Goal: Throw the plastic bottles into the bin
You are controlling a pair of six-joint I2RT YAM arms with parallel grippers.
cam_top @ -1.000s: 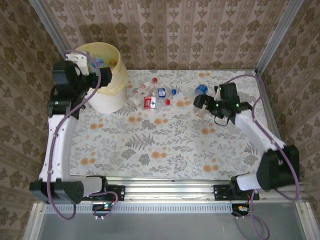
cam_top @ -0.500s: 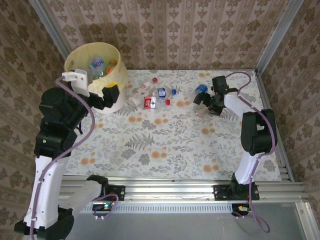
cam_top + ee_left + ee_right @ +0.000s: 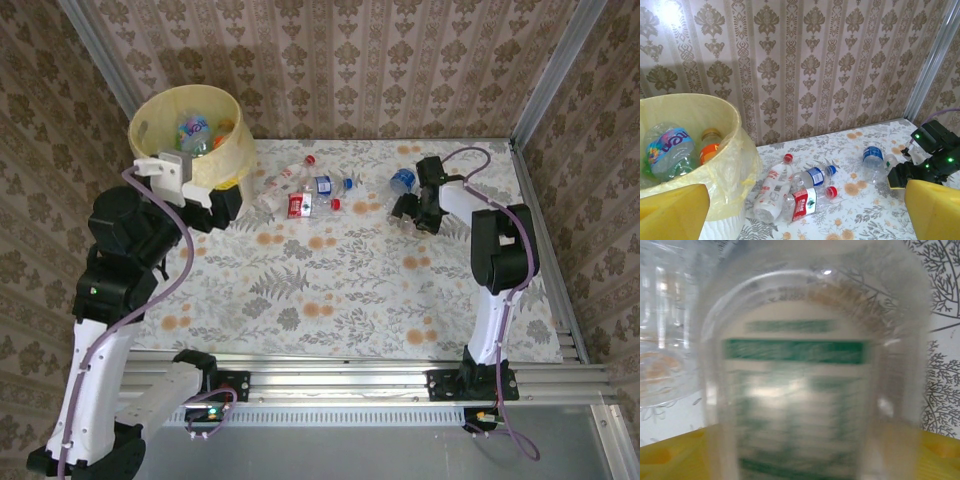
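top view: the bin (image 3: 148,118) stands at the far left corner of the surface (image 3: 330,285), with several bottles inside it. the left gripper (image 3: 222,203) hangs just beside the bin's near right side, jaws spread wide, grasping nothing. a cluster of bottles (image 3: 305,190) lies right of the bin. a blue-labelled bottle (image 3: 402,180) lies further right, with the right gripper (image 3: 408,208) low just beside it

left wrist: the yellow pads (image 3: 675,212) stand far apart, the cluster on the surface ahead of them, the bin at left

right wrist: a clear bottle with a green label (image 3: 800,380), blurred, sits between the pads; whether the jaws are clenched on it i cannot tell
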